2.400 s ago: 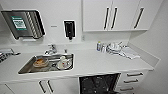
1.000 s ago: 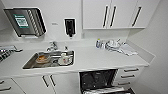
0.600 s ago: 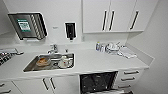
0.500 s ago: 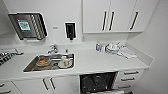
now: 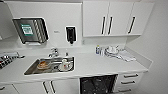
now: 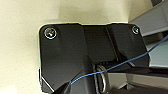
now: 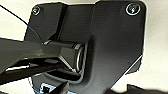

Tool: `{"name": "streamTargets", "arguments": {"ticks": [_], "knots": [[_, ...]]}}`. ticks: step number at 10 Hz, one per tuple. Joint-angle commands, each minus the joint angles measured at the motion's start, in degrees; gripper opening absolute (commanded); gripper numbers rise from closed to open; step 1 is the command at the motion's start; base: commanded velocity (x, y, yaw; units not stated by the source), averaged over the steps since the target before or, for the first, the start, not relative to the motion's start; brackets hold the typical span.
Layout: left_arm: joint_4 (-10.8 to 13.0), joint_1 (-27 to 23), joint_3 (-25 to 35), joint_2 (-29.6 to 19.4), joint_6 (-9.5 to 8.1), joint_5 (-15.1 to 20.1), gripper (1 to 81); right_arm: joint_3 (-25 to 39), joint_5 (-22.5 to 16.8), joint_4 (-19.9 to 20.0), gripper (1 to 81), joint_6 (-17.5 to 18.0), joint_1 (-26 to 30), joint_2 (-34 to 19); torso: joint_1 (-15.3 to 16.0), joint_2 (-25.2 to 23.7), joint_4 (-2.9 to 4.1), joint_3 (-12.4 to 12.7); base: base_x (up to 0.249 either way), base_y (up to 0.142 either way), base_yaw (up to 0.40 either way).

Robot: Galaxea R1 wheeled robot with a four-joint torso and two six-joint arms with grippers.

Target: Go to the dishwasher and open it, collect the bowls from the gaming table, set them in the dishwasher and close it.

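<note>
The dishwasher [image 5: 98, 84] sits under the white surface [image 5: 100, 65], near the right end of the kitchen run, and its dark interior is showing, so it looks open; the view cuts off its lower part. Neither claw's state can be told: both wrist views take in the robot's own dark plate and jointed bar against a pale background, with a thin blue cable [image 6: 120, 65] crossing the left one.

Just right of the dishwasher stands a stack of white drawers [image 5: 130, 81] with dark bar handles. To its left, white cabinet doors [image 5: 47, 87] run below the surface. Set into the surface, left of the dishwasher, is a steel sink [image 5: 51, 65] holding a clear bowl with orange contents [image 5: 43, 65] and some white crockery [image 5: 65, 65] beside it. A tap [image 5: 53, 52] rises at the sink's far edge.

At the far right of the surface lies a cluster of white dishes [image 5: 112, 50] and a pale cloth [image 5: 126, 56], with a small bottle [image 5: 98, 50] just left of them. On the far wall hang a paper towel dispenser [image 5: 31, 30] at the left and a dark soap dispenser [image 5: 71, 34] nearer the middle. White upper cabinets [image 5: 117, 18] with dark vertical handles fill the wall above the right half. At the far left edge, a dark rack of small items [image 5: 5, 60] rests on the surface.
</note>
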Motion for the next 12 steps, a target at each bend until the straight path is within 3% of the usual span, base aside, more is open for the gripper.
{"name": "streamTargets", "arguments": {"ticks": [1, 2, 4, 12], "knots": [[0.66, -1.72, 0.15, 0.02, 0.28, 2.69, 81.1, -0.15, -3.21, 0.53, 81.1, -0.31, 1.79, -0.09, 0.0, 0.0, 0.0, -0.26, 0.0, 0.0, 0.0], [0.31, -1.72, 0.15, 0.03, 0.28, 2.69, 81.1, -0.15, -3.12, 0.62, 81.1, -0.14, 1.88, -0.08, -0.02, 0.0, 0.0, 1.35, 0.0, 0.0, 0.0], [0.57, -1.72, 0.15, 0.29, 0.28, 2.34, 81.1, -1.12, -3.12, 0.89, 81.1, 0.13, 1.96, 0.01, -0.09, -0.02, 0.0, 2.31, 0.0, 0.0, 0.0], [-0.05, -1.89, -1.25, 0.38, -0.07, 2.16, 81.1, -1.21, -3.12, 0.97, 81.1, -0.14, 1.88, 0.62, -0.13, -0.02, 0.0, 2.23, 0.0, 0.0, 0.0]]}}
